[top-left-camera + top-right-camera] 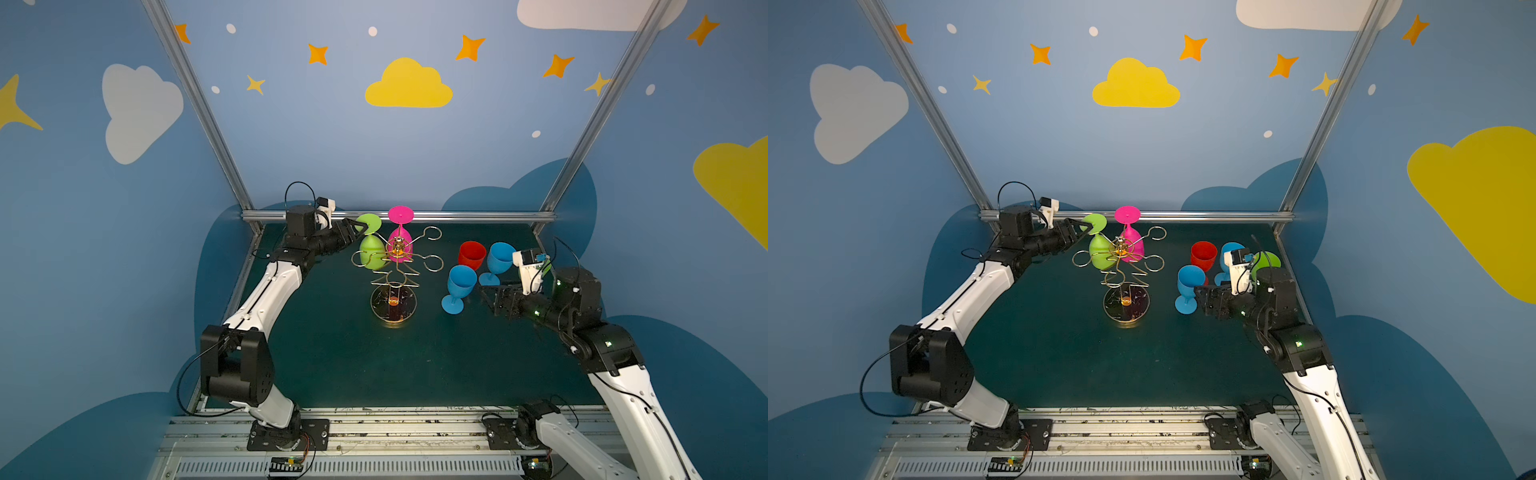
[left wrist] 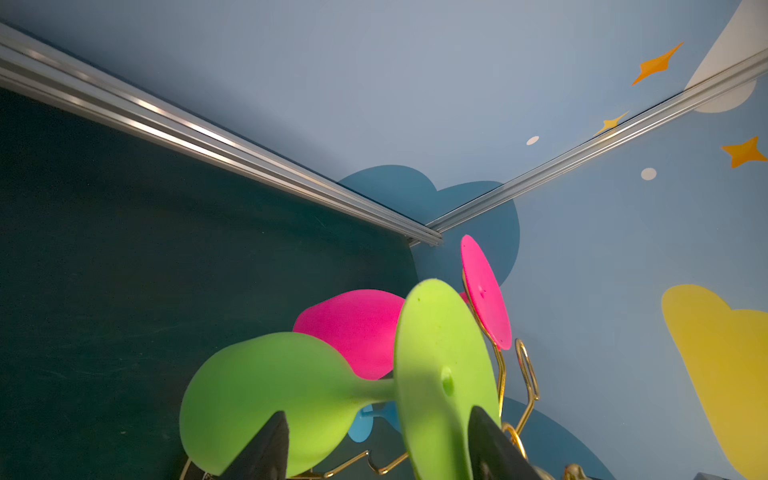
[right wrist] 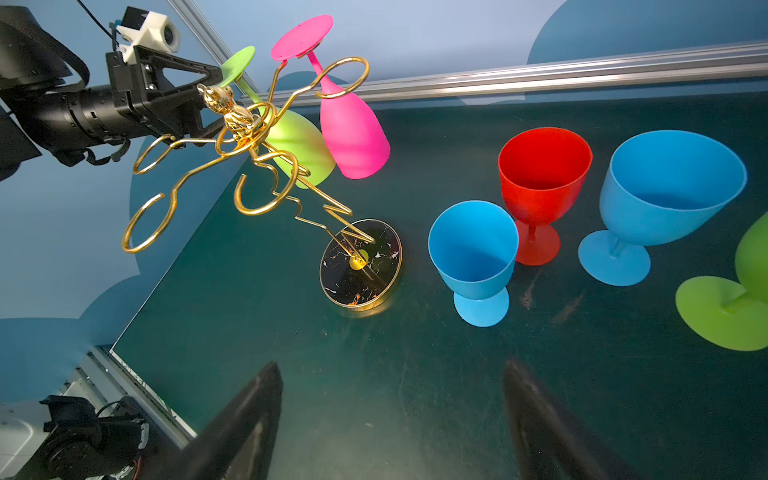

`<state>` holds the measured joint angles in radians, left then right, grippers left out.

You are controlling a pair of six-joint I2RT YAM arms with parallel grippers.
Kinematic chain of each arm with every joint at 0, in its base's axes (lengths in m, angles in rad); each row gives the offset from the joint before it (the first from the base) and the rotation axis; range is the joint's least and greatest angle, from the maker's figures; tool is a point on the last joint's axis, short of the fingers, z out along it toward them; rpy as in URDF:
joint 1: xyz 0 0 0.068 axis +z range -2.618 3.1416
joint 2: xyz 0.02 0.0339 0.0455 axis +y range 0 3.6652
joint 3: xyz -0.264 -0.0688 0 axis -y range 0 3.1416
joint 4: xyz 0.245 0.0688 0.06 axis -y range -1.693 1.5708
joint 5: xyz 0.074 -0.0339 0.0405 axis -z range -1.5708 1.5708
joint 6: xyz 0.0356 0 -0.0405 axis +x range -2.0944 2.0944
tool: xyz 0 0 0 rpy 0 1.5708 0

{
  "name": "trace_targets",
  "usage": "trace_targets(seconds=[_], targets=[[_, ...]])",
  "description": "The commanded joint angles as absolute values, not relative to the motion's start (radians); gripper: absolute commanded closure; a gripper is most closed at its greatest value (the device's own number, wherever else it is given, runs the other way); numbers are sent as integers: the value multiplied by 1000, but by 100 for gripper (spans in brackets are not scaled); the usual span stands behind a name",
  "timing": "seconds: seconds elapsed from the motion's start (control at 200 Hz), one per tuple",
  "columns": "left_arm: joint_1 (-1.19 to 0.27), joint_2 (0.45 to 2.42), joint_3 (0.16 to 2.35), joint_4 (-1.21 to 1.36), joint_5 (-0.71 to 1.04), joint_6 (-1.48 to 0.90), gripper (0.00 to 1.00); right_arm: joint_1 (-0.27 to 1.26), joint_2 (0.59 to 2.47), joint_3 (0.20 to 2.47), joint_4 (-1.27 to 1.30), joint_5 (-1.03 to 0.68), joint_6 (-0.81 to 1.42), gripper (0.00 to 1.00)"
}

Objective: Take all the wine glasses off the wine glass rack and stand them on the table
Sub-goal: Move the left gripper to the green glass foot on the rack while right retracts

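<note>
Green, dark green, is the table point(image 1: 332, 353) that everything is sitting on. On the near right, the right pincer point(image 3: 392, 365) is hanging over it. Its two fingers are spread wide, and nothing is between them.

Just past it, a blue glass point(image 1: 460, 282) is standing on its foot. In the middle, the gold wire rack point(image 1: 392, 307) is standing on its round dark base.

A bit farther, on the right, a red glass point(image 1: 472, 254), a second blue glass point(image 1: 500, 257) and a standing green glass point(image 1: 1266, 262) are sitting close together, all right way up.

Farther back, two glasses are hanging upside down from the rack's far loops. One is a pink glass point(image 3: 353, 137). Left of it is a hanging green glass point(image 1: 371, 251).

The left pincer point(image 2: 379, 415) is reaching in from the left at the hanging green glass. Its fingers are standing apart, one by the foot and one by the bowl, with the stem running across the gap. I cannot tell if they are touching it.
</note>
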<state>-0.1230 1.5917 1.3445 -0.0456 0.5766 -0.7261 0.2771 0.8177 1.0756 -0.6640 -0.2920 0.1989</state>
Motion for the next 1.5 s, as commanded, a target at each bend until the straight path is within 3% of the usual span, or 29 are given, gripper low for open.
trace_targets(seconds=[0.0,0.29,0.796,1.307,1.497], targets=[[-123,1600,1372,-46,558,-713,40,273,801,1080,-679,-275,179,18],[-120,1594,1393,-81,537,-708,65,274,795,1075,-681,-272,175,18],[-105,1591,1402,-45,590,-786,85,274,773,1071,-693,-268,179,18],[-83,1580,1358,103,669,-936,97,274,759,1070,-705,-267,182,18],[-75,1571,1341,163,699,-997,97,273,757,1069,-702,-273,187,18]])
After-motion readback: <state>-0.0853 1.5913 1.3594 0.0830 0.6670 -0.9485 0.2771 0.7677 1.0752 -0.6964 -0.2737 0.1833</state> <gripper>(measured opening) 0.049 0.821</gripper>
